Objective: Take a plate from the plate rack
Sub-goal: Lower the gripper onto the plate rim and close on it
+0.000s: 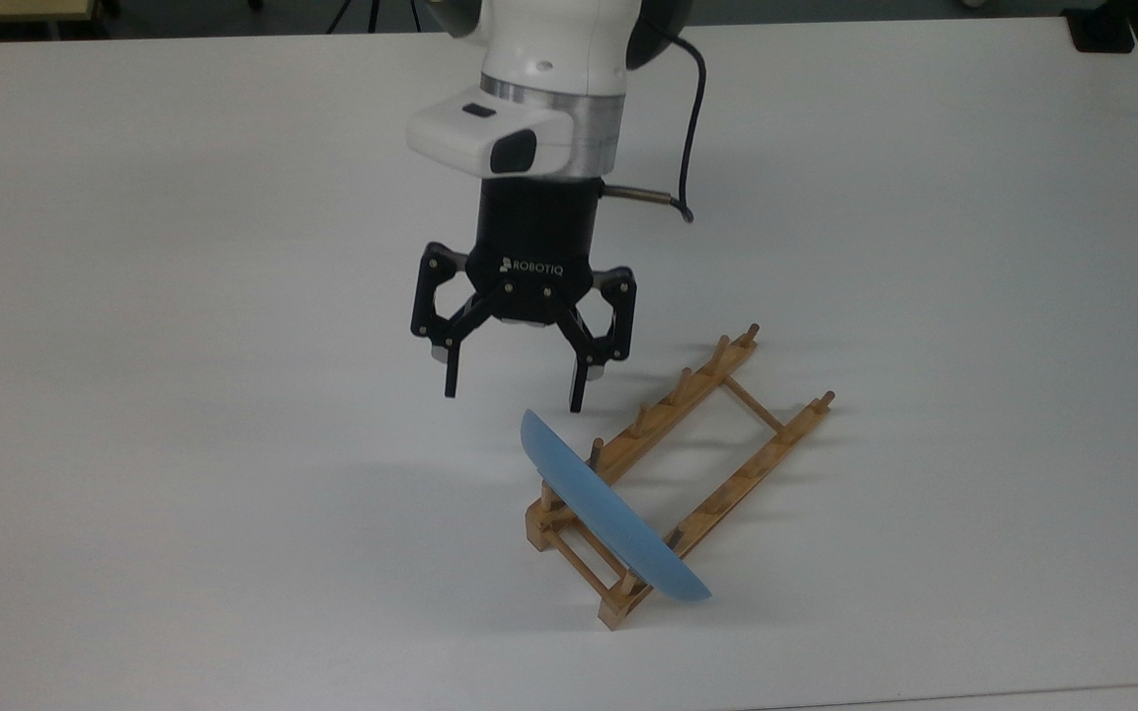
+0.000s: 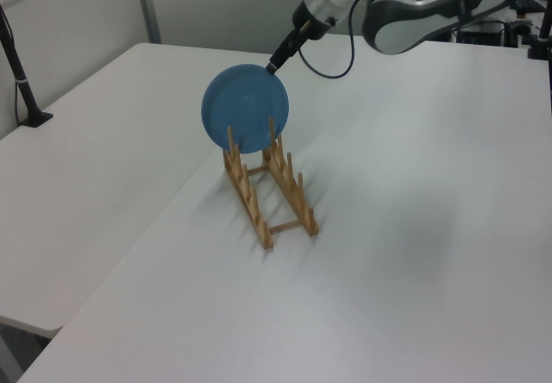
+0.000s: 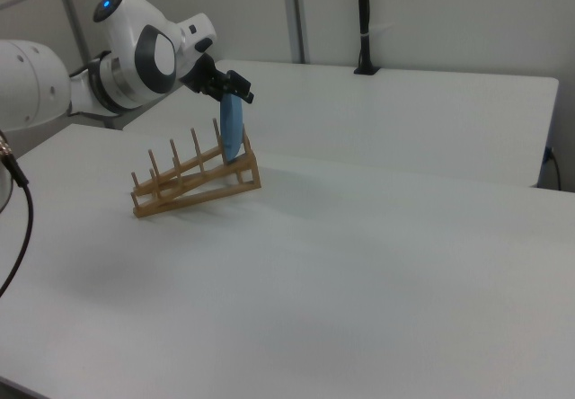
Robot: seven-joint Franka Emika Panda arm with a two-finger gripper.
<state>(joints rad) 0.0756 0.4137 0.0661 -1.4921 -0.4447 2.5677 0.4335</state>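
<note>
My black gripper [image 1: 511, 395], jaws apart, hangs mid-frame, probably just above the round blue plate [image 1: 609, 518] in the wooden rack [image 1: 727, 434]; next I lower over its rim.

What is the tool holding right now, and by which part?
Nothing. The tool is open and empty, just above the plate, which stands in the rack.

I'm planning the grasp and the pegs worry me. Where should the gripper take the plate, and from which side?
Take the plate by its top rim, coming from above: it stands on edge in the plate rack, pegs flanking its lower part. The gripper is open.
</note>
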